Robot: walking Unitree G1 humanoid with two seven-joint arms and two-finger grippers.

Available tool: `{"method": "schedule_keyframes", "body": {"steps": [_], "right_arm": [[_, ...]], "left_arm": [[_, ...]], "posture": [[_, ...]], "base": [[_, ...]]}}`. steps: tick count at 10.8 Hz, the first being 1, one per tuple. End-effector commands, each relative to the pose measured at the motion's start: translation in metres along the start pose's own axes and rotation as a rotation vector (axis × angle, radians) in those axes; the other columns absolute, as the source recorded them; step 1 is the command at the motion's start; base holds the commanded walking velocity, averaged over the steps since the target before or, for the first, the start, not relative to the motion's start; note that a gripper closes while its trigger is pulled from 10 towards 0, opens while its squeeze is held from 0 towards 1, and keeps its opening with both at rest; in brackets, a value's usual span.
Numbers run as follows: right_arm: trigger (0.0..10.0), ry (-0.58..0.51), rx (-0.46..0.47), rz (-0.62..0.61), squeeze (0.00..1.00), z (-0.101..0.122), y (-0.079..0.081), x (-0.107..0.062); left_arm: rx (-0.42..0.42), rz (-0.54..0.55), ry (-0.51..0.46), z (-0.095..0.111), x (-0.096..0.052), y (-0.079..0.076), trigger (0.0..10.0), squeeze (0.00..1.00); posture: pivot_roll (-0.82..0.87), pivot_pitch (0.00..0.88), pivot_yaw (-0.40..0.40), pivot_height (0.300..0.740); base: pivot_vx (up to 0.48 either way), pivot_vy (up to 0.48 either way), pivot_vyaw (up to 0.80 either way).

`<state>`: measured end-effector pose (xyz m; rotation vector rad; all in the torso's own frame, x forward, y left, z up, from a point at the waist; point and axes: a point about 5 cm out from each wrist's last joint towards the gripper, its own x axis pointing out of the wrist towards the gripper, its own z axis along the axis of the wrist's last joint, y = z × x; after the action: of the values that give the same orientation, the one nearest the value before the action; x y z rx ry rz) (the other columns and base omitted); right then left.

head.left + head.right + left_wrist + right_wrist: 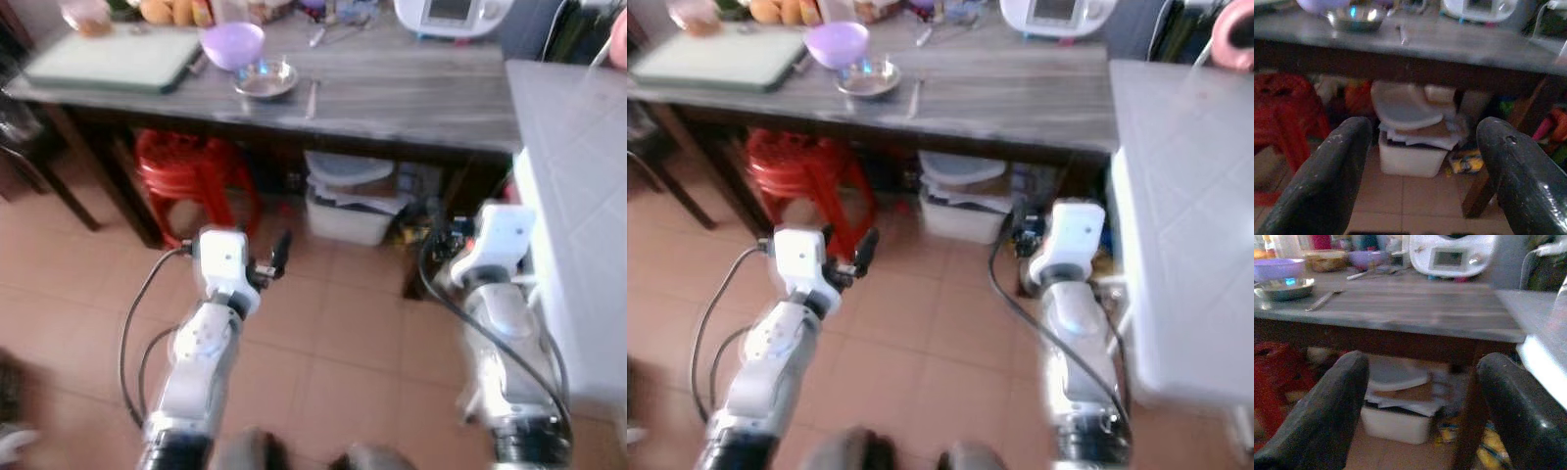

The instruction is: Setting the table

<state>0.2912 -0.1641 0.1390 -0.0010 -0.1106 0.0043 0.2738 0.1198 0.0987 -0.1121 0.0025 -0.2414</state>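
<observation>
A dark wooden table (pixel 411 98) stands ahead of me. On it sit a purple bowl (pixel 233 44), a shallow metal bowl (pixel 265 80) just in front of that, and a metal utensil (pixel 312 96) to the bowl's right. A pale green board (pixel 116 59) lies at the table's left end. My left gripper (pixel 1422 142) is open and holds nothing. It hovers slightly above table-top height, short of the table edge. My right gripper (pixel 1420 377) is also open with nothing in it, at about the same height, facing the table's right part.
A white appliance (pixel 453 15) stands at the table's back. Under the table are red stools (pixel 191 171) and a white bin (pixel 348 201) with a lid. A white counter (pixel 578 176) runs close along my right. The floor is tiled.
</observation>
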Motion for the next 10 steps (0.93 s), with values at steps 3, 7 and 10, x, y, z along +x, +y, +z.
{"method": "schedule_keyframes", "body": {"steps": [3, 7, 10], "right_arm": [[10.0, 0.012, -0.012, -0.002, 0.0, -0.001, -0.005, -0.0009], [10.0, 0.012, -0.015, 0.006, 0.0, -0.0006, -0.0028, 0.0005], [10.0, 0.009, -0.005, 0.009, 0.0, 0.0, -0.0012, 0.0016]], "left_arm": [[-0.008, -0.005, -0.009, 0.0019, 0.0006, -0.0031, 10.0, 0.0], [-0.003, -0.003, -0.009, 0.0024, 0.0017, -0.003, 10.0, 0.0], [-0.005, -0.008, -0.014, 0.0036, 0.0018, -0.0039, 10.0, 0.0]], "posture": [[-0.1, 0.114, 0.031, 0.74], [-0.1, 0.116, 0.031, 0.74], [-0.1, 0.116, 0.034, 0.74]], "base": [[0.0, -0.421, 0.0], [0.0, 0.0, -0.66], [0.0, -0.406, 0.0]]}}
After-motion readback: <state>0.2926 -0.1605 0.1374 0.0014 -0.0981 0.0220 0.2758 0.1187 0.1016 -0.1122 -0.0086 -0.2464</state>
